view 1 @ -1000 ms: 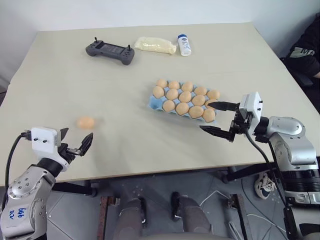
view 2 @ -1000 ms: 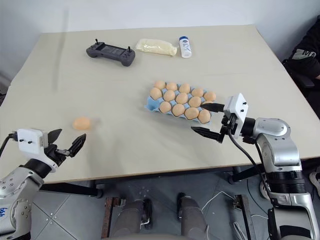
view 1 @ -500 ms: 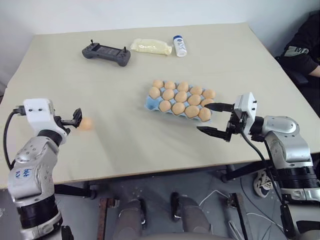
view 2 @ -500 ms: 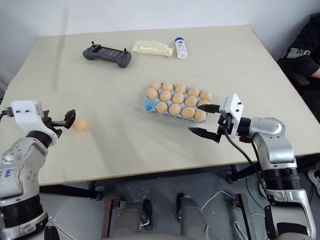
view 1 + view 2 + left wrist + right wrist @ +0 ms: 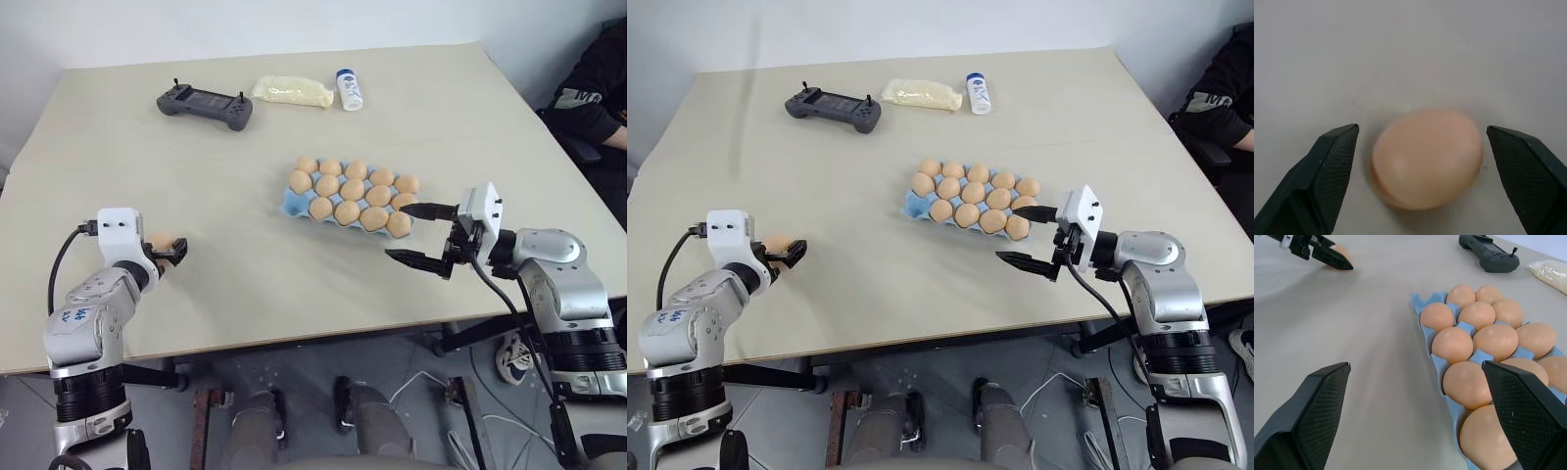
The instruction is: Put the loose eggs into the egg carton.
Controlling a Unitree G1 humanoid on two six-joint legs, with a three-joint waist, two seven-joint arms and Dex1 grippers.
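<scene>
While lying on the table, loose egg [image 5: 1426, 157] sits between left gripper [image 5: 1422, 161] fingers, untouched

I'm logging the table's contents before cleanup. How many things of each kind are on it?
Eggs seated in pockets: 14
Loose egg: 1
Egg carton: 1
Controller: 1
Pale yellow packet: 1
Small white bottle: 1
Total: 19
</scene>
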